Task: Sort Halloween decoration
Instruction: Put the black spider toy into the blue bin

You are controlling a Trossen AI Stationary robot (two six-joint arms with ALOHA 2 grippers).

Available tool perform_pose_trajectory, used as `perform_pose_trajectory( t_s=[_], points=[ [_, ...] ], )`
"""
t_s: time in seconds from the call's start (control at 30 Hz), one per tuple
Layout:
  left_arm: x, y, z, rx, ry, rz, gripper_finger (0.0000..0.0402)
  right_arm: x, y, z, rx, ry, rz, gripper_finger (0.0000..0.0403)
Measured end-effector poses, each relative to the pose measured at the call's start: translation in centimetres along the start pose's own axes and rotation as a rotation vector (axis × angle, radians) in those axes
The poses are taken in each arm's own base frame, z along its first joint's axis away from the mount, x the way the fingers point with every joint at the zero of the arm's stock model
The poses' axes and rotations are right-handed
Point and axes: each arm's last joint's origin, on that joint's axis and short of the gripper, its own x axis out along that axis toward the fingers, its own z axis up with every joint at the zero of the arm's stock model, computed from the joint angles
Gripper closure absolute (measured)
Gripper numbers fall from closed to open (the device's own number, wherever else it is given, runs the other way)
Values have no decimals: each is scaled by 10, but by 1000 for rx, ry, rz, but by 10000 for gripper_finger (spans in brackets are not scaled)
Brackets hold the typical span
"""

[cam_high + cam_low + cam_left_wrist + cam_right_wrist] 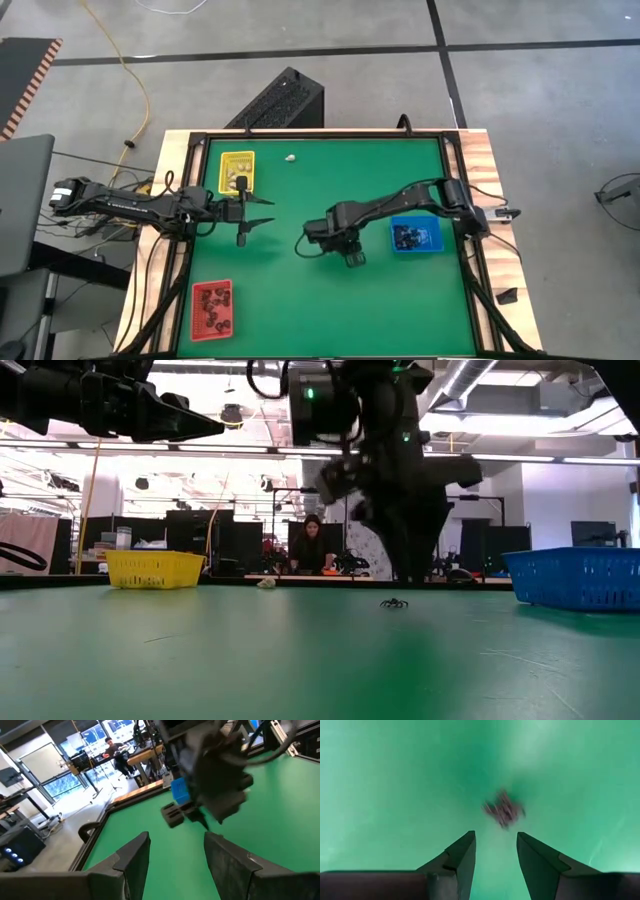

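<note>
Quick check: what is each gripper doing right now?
Left gripper: jaws open, empty, near the yellow tray.
Right gripper: jaws open, empty, over a small dark trinket.

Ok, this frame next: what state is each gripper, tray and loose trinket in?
Left gripper: open, empty, beside yellow tray.
Right gripper: open, above black trinket.
Yellow tray: holds pale pieces.
Red tray: holds dark pieces.
Blue tray: holds dark pieces.
Whitish trinket: loose on mat.

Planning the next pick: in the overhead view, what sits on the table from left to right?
Red tray → yellow tray → left gripper → cream trinket → right gripper → blue tray.
</note>
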Motion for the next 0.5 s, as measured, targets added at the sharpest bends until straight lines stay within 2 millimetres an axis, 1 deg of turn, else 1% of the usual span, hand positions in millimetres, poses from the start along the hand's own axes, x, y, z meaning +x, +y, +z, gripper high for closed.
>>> perform_pose_trajectory(
  t_s=[0.17, 0.27, 0.4, 0.5],
  points=[
    [0, 0, 1, 4, -8, 3, 223, -1, 21, 8, -282, -36, -114, 229],
    [0, 1, 2, 4, -16, 7, 223, -1, 30, 10, -411, -24, -177, 229],
    [0, 1, 2, -2, -24, 10, 223, -1, 36, 10, -539, -5, -201, 229],
    [0, 1, 2, -2, -24, 11, 223, -1, 36, 10, -585, -1, -202, 229]
  ],
)
